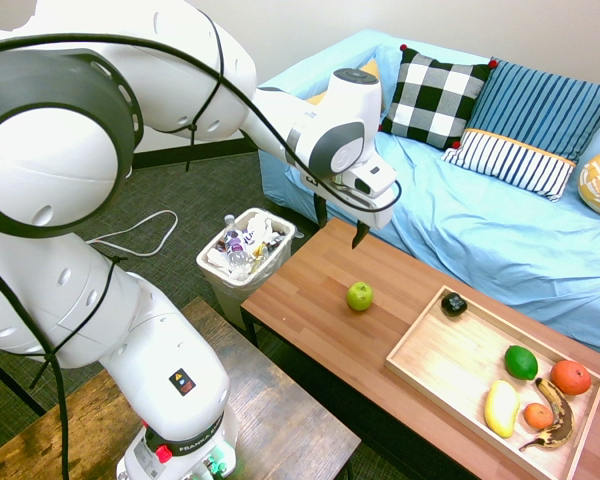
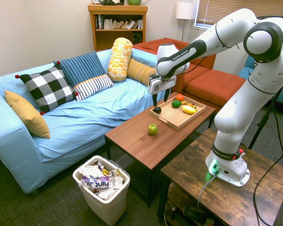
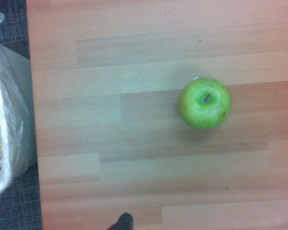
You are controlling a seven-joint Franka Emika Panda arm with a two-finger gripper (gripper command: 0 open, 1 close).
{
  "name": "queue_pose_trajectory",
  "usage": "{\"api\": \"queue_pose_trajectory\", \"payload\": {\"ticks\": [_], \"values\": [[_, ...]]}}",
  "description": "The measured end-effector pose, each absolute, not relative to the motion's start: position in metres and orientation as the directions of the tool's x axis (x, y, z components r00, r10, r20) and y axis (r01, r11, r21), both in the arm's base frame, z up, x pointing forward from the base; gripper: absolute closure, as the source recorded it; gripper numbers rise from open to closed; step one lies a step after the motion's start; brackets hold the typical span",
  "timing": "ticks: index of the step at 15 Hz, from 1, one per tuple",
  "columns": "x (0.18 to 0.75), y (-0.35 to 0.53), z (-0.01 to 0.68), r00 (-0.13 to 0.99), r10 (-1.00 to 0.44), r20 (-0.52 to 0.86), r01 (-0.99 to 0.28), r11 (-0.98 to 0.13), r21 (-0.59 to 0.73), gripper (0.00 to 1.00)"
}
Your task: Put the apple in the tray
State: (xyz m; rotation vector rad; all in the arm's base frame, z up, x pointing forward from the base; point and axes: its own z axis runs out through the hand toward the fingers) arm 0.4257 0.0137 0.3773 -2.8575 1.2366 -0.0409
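apple (image 1: 359, 296): yellow-green | tray (image 1: 417, 358), at 4 o'clock from apple: pale wood | checked cushion (image 1: 432, 98), at 1 o'clock: black and white | small striped cushion (image 1: 510, 162): white, dark stripes | sofa cover (image 1: 441, 213): light blue | oval fruit (image 1: 521, 362): dark green | banana (image 1: 555, 415): yellow, brown-black blotches

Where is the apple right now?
The apple sits on the wooden coffee table, outside the tray; in the first exterior view it is left of the tray, between it and the trash bin.
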Motion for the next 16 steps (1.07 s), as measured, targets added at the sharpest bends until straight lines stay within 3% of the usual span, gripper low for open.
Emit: {"api": "queue_pose_trajectory", "payload": {"ticks": [7, 16], "values": [[0.469, 0.008, 0.360, 0.649, -0.760, 0.000, -0.760, -0.649, -0.023, 0.00], [0.535, -0.017, 0.242, 0.570, -0.818, -0.075, -0.813, -0.575, 0.091, 0.00]]}}
